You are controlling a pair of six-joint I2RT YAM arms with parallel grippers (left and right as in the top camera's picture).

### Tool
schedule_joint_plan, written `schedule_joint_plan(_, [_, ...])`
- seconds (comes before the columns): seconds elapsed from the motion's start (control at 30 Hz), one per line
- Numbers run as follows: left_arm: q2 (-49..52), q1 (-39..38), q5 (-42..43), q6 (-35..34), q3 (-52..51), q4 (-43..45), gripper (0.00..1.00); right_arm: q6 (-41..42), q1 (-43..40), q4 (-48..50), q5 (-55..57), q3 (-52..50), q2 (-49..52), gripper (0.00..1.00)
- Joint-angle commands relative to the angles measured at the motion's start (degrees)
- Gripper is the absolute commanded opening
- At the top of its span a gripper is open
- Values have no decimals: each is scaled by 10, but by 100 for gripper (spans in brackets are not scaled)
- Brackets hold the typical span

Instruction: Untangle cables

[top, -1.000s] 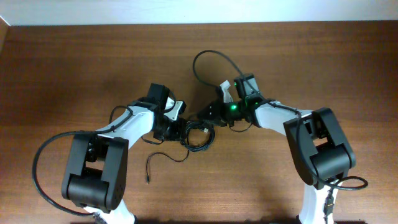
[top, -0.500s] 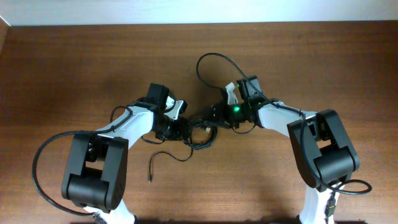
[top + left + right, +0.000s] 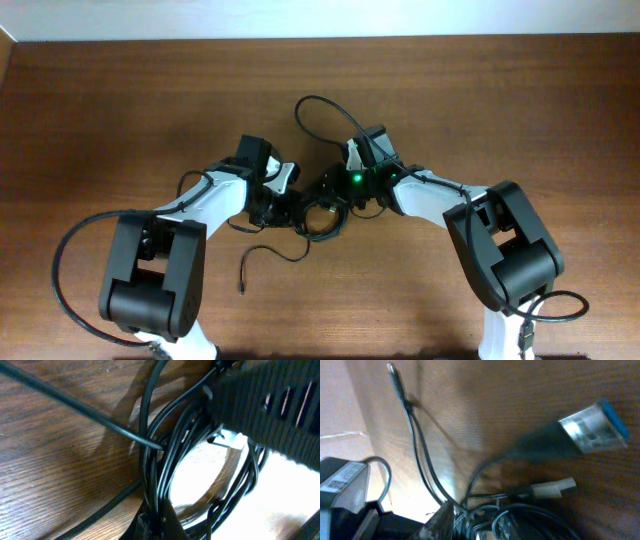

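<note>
The knotted cables (image 3: 318, 216) are found at centre frame on the desk (image 3: 120, 110), pinched at their left edge by the closed left claw (image 3: 283, 207), while the right claw (image 3: 335, 190), whose opening cannot be told, is placed just at their upper right.

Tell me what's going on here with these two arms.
The left gripper is shut on a knotted bundle of black cables in the middle of the table. The right gripper is down in the same tangle beside it, though whether it grips anything can't be made out. A loose end trails toward the near edge. The knot isn't undone yet.
</note>
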Motion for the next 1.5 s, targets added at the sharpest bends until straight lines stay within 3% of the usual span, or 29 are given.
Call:
schedule_joint_plan(0.0, [4, -3, 7, 5, -3, 3, 0, -22, 6, 60, -20, -11, 12, 31])
schedule_joint_plan(0.07, [4, -3, -4, 5, -3, 3, 0, -28, 6, 87, -66, -11, 12, 26])
schedule_joint_plan(0.1, [4, -3, -5, 5, -3, 3, 0, -41, 5, 94, -80, -11, 12, 13])
schedule_joint_plan(0.17, [4, -3, -20, 3, -3, 3, 0, -42, 5, 93, -88, -11, 12, 4])
schedule_joint_plan(0.37, [-8, 4, -28, -22, -3, 3, 0, -113, 0, 96, -179, -11, -16, 4])
schedule_joint_plan(0.57, [-129, 62, -55, -25, -3, 31, 0, -131, -49, 144, -391, -10, -83, 4])
schedule_joint_plan(0.73, [-139, 61, -108, -27, -3, 40, 0, -62, -56, 172, -479, -10, -83, 4])
schedule_joint_plan(0.83, [-139, 61, -135, -52, -3, 40, 0, 31, -56, 210, -529, -10, -83, 4])
schedule_joint_plan(1.03, [-138, 56, -221, -111, -4, 27, 0, 118, -63, 232, -529, -10, -83, 4])
schedule_joint_plan(1.23, [-138, 54, -223, -115, -4, 24, 0, 228, -116, 269, -492, -10, -83, 4])
schedule_joint_plan(1.33, [-138, 49, -223, -115, -4, 24, 0, 221, -139, 280, -491, -10, -83, 5])
schedule_joint_plan(1.47, [-138, 49, -223, -115, -4, 24, 0, 185, -142, 280, -498, -10, -82, 14])
